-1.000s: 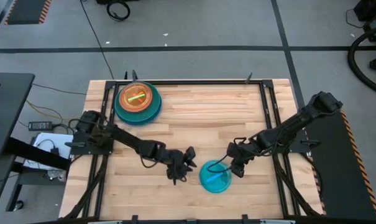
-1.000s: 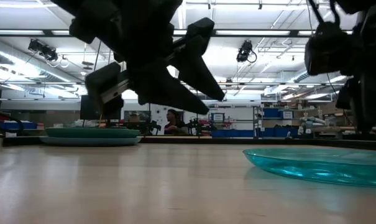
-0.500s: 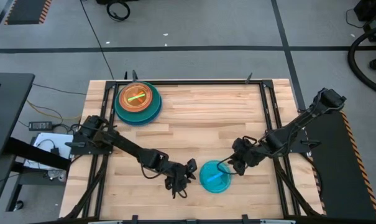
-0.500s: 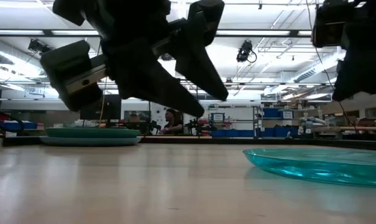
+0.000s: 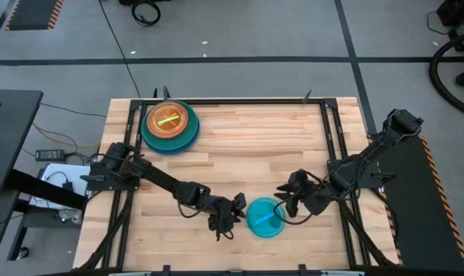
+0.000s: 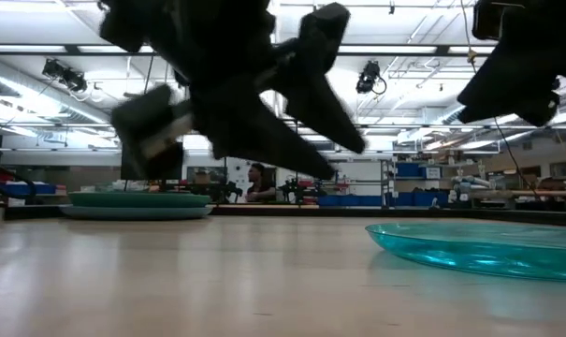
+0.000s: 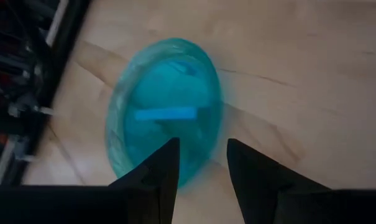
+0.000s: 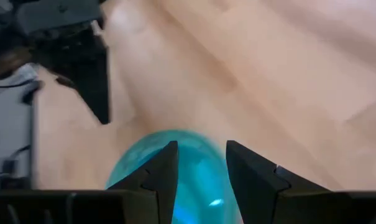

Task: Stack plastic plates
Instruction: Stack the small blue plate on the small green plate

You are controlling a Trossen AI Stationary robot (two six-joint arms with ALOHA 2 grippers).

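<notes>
Low in the high view, right of centre, the small light blue plate [image 5: 264, 217] lies flat on the wooden tabletop [image 5: 247, 153], between the left gripper [image 5: 230, 212] and the right gripper [image 5: 287, 201], both with jaws parted and empty. It looks thin, light, stiff and slick, so it would likely skid if pushed; the raised rim is the sensible place to pinch, one finger under the edge. Far off at upper left sits the stack of plates [image 5: 170, 126], orange on top.
</notes>
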